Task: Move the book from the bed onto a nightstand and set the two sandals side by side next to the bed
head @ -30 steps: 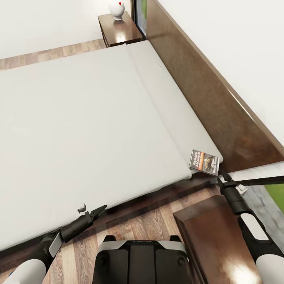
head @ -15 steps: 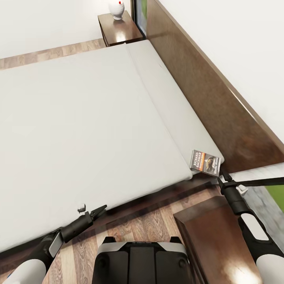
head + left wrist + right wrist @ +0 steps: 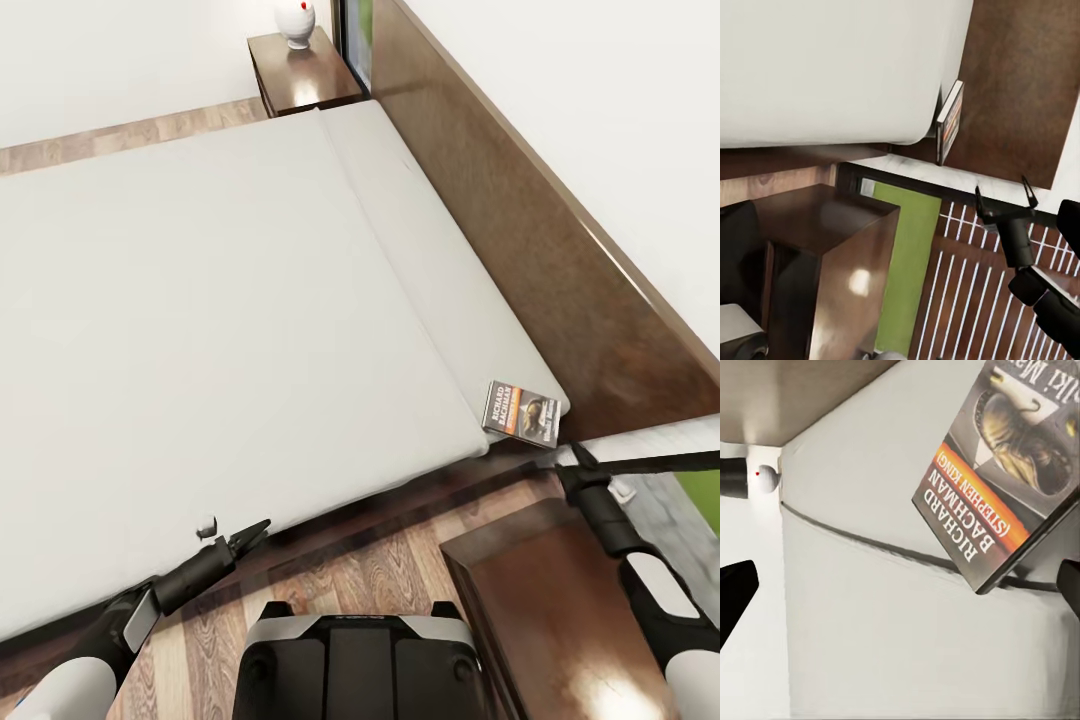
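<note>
Book [image 3: 521, 413] and bed [image 3: 230, 320] are seen from above in the head view: the thin paperback lies flat on the corner of the pale mattress nearest the dark wooden headboard [image 3: 520, 230], its edge reaching slightly past the mattress corner. White lettering "RICHARD BACHMAN" and an orange band are read on its cover in the right wrist view [image 3: 1009, 484]. The right gripper [image 3: 572, 462] is held just beside the book, apart from it, above the gap between the bed and a nightstand [image 3: 540, 610] that stands close under the right arm. Its fingers [image 3: 979, 204] are shown spread apart in the left wrist view, with nothing between them; the book [image 3: 949, 124] is seen edge-on there, against the mattress side. The left gripper [image 3: 252, 533] is held low over the near edge of the mattress, well apart from the book; its fingers are spread apart. A second nightstand [image 3: 305, 85] is seen at the far side of the bed, next to the headboard, with a small white rounded object [image 3: 296, 22] resting on its glossy top. Light wood-plank floor [image 3: 400, 570] is visible between the robot's base and the bed frame.
</note>
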Robot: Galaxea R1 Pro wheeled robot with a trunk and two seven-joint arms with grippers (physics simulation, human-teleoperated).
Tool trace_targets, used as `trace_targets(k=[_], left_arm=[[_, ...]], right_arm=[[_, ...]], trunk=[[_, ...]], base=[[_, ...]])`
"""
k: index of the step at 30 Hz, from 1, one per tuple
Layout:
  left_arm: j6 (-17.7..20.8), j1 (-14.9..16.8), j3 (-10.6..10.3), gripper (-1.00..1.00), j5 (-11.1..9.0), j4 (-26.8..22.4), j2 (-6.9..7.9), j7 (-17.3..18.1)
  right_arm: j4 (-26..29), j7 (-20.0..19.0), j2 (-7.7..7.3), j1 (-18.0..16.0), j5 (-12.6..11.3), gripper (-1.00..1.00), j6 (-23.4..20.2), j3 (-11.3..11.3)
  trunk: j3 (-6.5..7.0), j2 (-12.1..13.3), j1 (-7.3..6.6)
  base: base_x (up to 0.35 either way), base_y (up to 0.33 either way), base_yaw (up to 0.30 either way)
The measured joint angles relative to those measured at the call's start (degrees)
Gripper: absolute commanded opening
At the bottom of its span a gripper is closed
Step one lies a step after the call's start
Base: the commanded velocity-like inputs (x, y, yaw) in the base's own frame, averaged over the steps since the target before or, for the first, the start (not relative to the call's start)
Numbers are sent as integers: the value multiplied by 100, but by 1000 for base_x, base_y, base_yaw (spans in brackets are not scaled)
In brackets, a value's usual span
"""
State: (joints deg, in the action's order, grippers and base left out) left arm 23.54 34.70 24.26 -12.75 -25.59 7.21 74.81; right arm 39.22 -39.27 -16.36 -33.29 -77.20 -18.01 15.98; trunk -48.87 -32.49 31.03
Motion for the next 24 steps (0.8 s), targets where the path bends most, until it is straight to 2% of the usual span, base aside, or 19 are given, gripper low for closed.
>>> trace_targets(k=[4, 6, 16, 19, 24], left_arm=[[2, 0, -2, 100, 3, 0, 0, 4], [2, 0, -2, 100, 3, 0, 0, 4], [2, 0, -2, 100, 4, -5, 0, 5], [7, 0, -3, 100, 4, -7, 0, 9], [10, 0, -7, 100, 4, -8, -6, 12]], right_arm=[[-63, 0, -78, 0, -520, 100, -765, 18], [-70, -1, -91, 0, -589, 100, -860, 20], [-70, -2, -107, 0, -663, 100, -955, 26], [-65, -6, -117, 0, -665, 100, -956, 28], [-61, -9, -238, 0, -666, 100, -963, 28]], trunk=[[0, 0, 0], [0, 0, 0], [0, 0, 0], [-53, -119, 66], [-143, -320, 176]], base=[[0, 0, 0], [0, 0, 0], [0, 0, 0], [0, 0, 0], [0, 0, 0]])
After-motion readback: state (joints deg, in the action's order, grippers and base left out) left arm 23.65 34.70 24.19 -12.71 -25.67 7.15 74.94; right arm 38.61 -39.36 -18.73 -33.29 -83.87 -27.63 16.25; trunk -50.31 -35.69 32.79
